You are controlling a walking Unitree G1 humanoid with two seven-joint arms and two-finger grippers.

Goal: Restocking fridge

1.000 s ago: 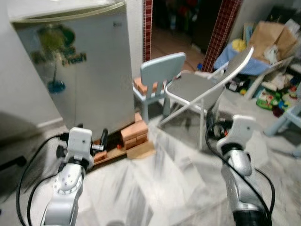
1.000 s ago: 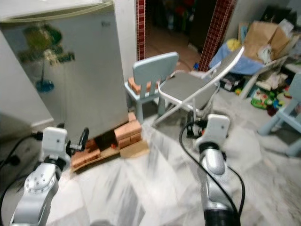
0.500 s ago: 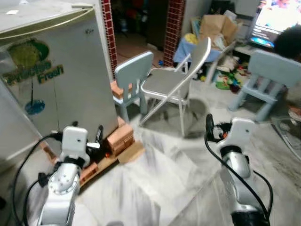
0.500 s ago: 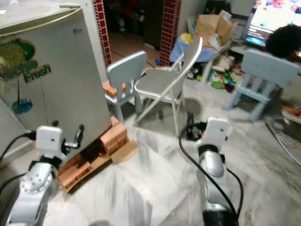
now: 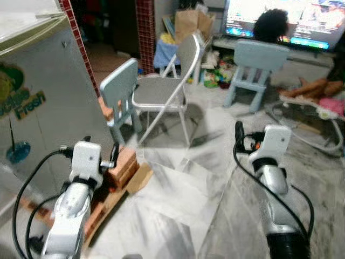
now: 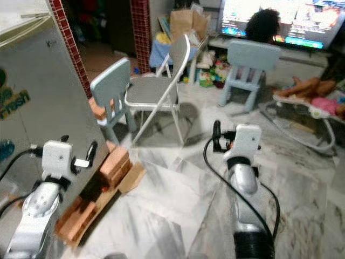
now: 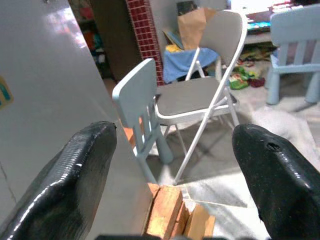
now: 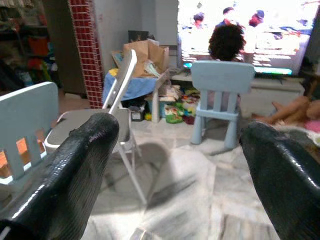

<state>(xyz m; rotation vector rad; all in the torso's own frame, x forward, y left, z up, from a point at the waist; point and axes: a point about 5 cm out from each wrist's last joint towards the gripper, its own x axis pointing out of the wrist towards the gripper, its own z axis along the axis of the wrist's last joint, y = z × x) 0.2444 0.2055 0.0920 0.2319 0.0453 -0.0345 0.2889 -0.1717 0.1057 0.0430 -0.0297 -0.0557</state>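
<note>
Off to the left of my left gripper (image 7: 170, 170) sits the fridge (image 5: 32, 102), door closed, propped up on some bricks (image 5: 121, 164) and a wooden board (image 5: 105, 202). Both arms are just held out in front of me. The left one's fingers (image 7: 85, 165) are spread wide with nothing between them, and looking along them I see the fridge's front door close by one finger, with a small blue chair (image 7: 142, 107) and a grey folding chair (image 7: 200, 95) framed in the gap.

My right gripper (image 8: 175, 165) is spread wide too, also empty. Between its fingers (image 8: 75, 165) there's another small blue chair (image 8: 220, 90), a person sitting on it facing a TV (image 8: 250, 30), and a paper bag (image 8: 142, 52) on a cluttered table.

So as far as I can judge, I'm in the go-find-stuff phase of restocking. Nothing's in hand, and I honestly can't spot any groceries to load, unless that paper bag is it, which I can't tell from here. Next move is probably picking a heading: either toward whatever needs stocking, or square up to the fridge's front and get the door open. Careful steering needed around those chairs either way.
</note>
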